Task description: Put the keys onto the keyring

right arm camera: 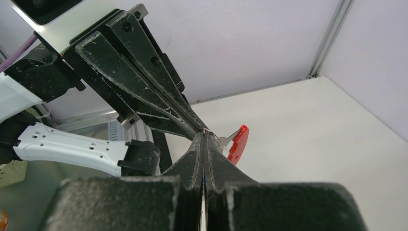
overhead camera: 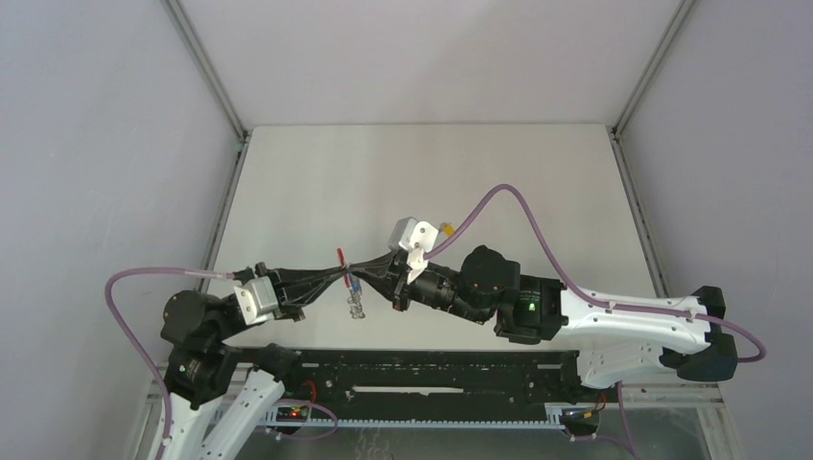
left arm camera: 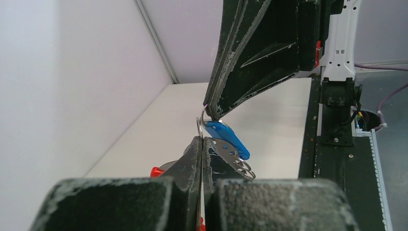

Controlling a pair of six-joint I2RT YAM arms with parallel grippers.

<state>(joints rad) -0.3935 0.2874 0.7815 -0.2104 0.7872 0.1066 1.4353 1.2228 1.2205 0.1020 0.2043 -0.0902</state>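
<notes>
Keyring (left arm camera: 199,126), thin metal loop, blue plastic key (left arm camera: 230,138)

Left pincer (overhead camera: 337,278) and right pincer (overhead camera: 368,273) meet tip to tip over the table's (overhead camera: 316,182) near middle — keyring (overhead camera: 341,256) and one key (overhead camera: 354,285) between them (red tag slightly left, behind).

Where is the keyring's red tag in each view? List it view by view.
Top external: red tag left of centre, just above where the claws meet.
Left wrist: bottom, left of centre, beside the left claw.
Right wrist: centre, just right of the right claw.
Shared landmark: the two shut claws meeting tip to tip.
</notes>
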